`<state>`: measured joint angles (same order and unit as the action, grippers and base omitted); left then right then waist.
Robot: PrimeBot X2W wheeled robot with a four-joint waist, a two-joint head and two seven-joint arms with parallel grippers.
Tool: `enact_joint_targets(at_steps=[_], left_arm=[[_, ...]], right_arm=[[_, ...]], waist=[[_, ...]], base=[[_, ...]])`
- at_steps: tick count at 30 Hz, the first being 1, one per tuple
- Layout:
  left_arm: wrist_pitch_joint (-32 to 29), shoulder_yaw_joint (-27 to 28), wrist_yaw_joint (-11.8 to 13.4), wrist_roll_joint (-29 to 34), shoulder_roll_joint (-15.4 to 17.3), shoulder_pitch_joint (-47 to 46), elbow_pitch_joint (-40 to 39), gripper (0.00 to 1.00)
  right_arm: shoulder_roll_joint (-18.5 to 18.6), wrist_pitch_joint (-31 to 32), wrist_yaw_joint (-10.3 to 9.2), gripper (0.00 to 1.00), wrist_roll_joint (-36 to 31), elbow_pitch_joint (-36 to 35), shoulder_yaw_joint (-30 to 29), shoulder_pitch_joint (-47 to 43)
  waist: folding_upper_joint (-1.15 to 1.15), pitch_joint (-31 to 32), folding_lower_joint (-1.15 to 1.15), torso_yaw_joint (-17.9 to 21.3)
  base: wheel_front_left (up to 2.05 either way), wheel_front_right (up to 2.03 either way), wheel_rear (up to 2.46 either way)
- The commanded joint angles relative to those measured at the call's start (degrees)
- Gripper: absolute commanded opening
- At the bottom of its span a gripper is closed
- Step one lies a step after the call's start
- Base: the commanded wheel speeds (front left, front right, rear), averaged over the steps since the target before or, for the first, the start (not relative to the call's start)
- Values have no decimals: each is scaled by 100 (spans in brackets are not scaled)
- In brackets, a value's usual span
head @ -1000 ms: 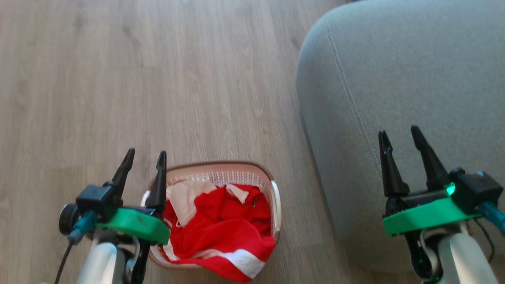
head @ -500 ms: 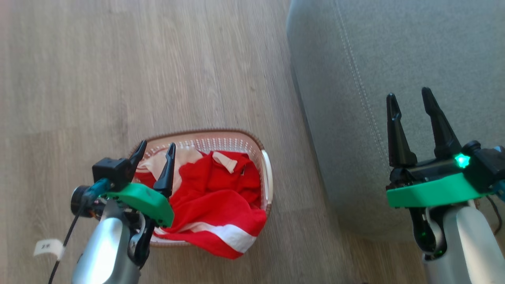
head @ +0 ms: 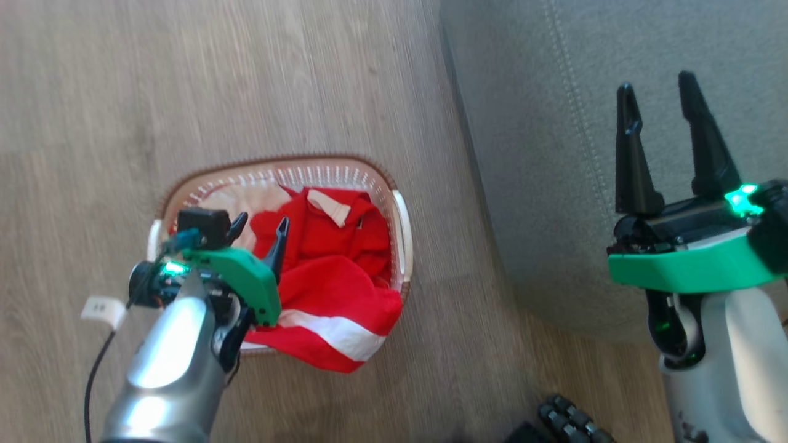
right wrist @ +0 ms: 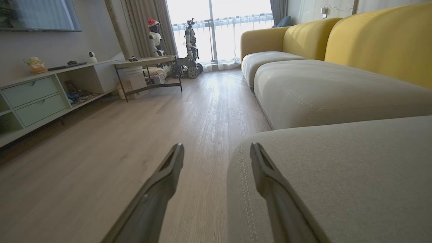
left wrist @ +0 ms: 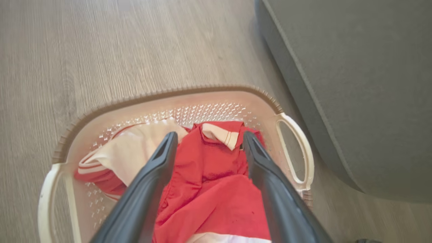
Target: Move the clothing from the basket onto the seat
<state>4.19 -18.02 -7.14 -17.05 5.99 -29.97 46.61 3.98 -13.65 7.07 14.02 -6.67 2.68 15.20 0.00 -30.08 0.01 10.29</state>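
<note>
- The whole head view has shifted since a second ago, so the camera has moved. The oval white perforated plastic basket with the brown woven-look rim [head: 277, 161] [left wrist: 168, 92] only appears to sit higher; it lies on the pale wood-plank floor [head: 246, 74].
- The left gripper [head: 263, 220] [left wrist: 210, 135] has truly moved. A second ago its dark fingers stood beside the basket's left rim. Now they hang over the inside of the basket, pointing down at the heap.
- Its jaws are wide apart, as before, and hold nothing.
- The red sports clothing with white panels and stripes [head: 332, 289] [left wrist: 209, 175] is still all in the basket. One white-striped fold hangs over the near rim, as it did earlier.
- The right gripper [head: 657, 84] [right wrist: 216, 145] stays above the large grey fabric seat cushion with the double-stitched seam [head: 542, 184] [right wrist: 337, 175], near its left edge, with its jaws apart and empty.
- The basket's right handle lies near the seat's edge; they do not touch.
- A small white tag [head: 101, 307] hangs on the left arm's black cable, its writing too blurred to read.
- No lettering on the clothing can be read.
</note>
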Motion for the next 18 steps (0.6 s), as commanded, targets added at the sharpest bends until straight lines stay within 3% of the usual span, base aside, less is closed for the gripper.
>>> enact_joint_targets(at_steps=[1,18], left_arm=[[-47,57,-32,-88,156,-181,24,100],[-818,-1082,-34,-1042,347,-1220,1507,100]], right_arm=[[-7,-34,42,100,-41,-236,129,99],[-77,-57,42,100,-92,-715,237,684]], waist=[[0,-247,-1,59],[0,-1396,-1,376]], base=[[0,0,0],[0,0,0]])
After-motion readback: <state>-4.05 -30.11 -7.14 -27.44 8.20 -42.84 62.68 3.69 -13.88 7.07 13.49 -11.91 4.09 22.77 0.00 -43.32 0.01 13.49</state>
